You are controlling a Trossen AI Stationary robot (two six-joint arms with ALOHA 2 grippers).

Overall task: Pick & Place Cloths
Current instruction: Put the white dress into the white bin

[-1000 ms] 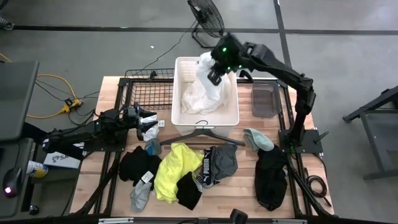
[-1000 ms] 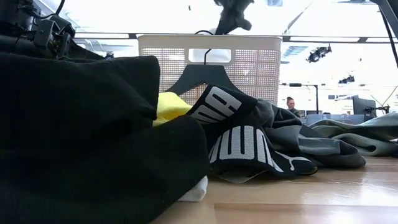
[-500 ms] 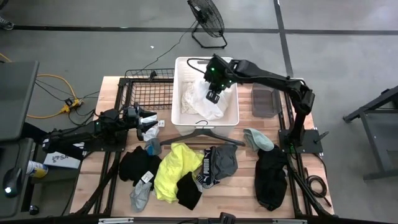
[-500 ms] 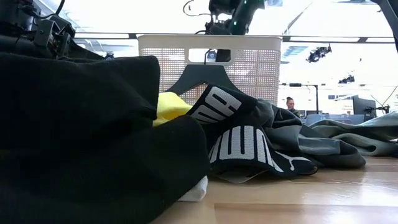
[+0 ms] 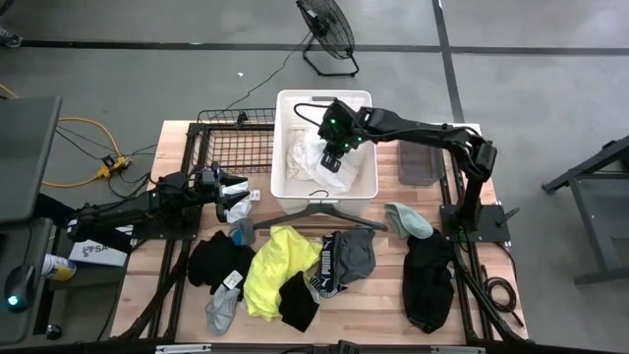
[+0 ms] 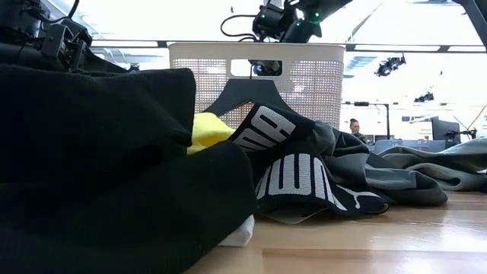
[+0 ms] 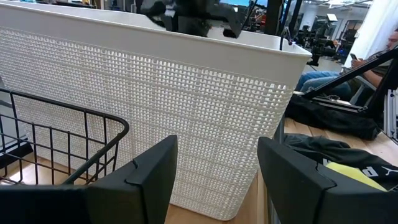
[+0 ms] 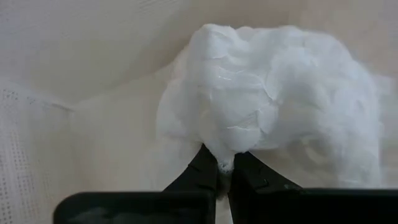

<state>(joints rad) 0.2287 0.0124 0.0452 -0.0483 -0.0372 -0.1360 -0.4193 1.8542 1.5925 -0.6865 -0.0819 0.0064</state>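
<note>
The large white lacy garment [image 5: 332, 157] lies inside the white slatted plastic basket [image 5: 292, 187] at upper centre, pinched at its top by the right gripper [image 8: 225, 167], jaws closed on it. A black cloth [image 6: 297, 173] on the bench reads "PUMA". The left gripper [image 5: 239, 192], centre left, has jaws apart, empty.

In the low view a big black cloth [image 6: 91, 167] fills the left side and is cut off by the picture's edge; it hides most of the yellow cloth [image 6: 207, 129] and the lower left part of the basket [image 6: 259, 76]. The basket wall hides what lies inside. In the right wrist view the white cloth [image 8: 273, 118] is pinched between the tips of the right tool [image 8: 225, 168].
</note>
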